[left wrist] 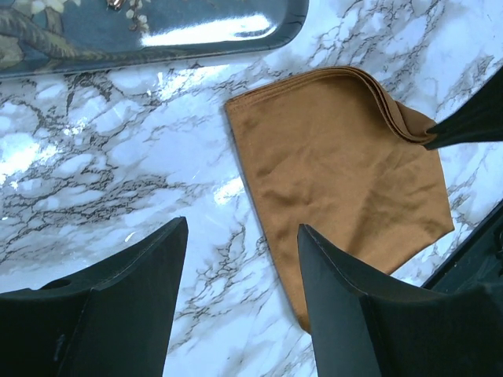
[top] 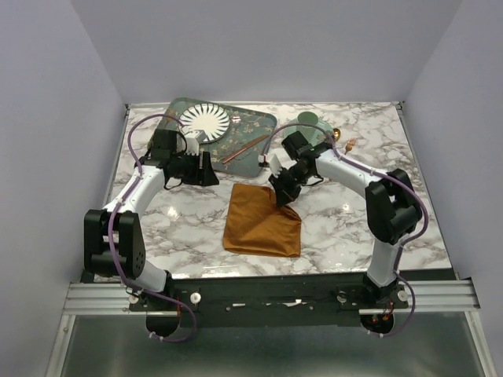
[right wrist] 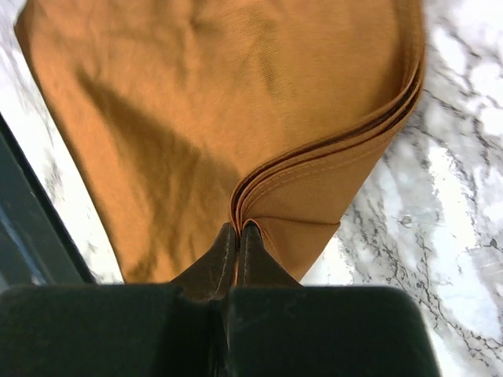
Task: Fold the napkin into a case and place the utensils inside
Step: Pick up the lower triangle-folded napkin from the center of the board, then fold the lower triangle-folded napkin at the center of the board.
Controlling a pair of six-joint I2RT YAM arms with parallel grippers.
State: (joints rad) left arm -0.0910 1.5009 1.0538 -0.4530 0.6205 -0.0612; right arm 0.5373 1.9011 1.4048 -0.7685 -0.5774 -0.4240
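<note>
**A:** How is the light on your feeds?

**B:** From overhead it's even and soft, coming from above. The marble table reads bright, and I see only short, faint shadows under the arms.

**A:** Any glare?

**B:** Plenty on my left wrist view. The table shines blue-white there, and the tray carries a hard white streak. My left gripper sits close to the lens, near-black and slightly soft.

**A:** And the right wrist view?

**B:** The napkin is sharp enough to show its weave, with a dark diagonal shadow across it. My right gripper is underexposed. The marble on the right is washed out and a little blurred.
</note>
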